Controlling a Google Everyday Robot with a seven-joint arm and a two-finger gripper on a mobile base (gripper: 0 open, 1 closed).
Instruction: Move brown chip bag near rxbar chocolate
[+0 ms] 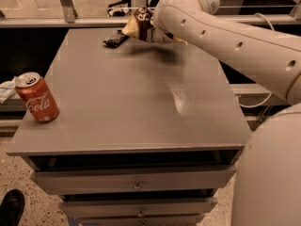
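The brown chip bag (139, 24), dark brown with pale yellow ends, hangs in the air above the far part of the grey table (136, 93). My gripper (153, 29) is shut on the bag, mostly hidden behind it and the white arm (225, 36). The rxbar chocolate (115, 38), a small flat dark bar, lies on the table near the far edge, just left of and below the bag. The bag and the bar are apart.
A red Coca-Cola can (36, 97) stands upright at the table's left front corner. The table has drawers (136, 186) below its front edge. A metal railing (66, 20) runs behind the table. A dark shoe (10, 208) shows at the bottom left.
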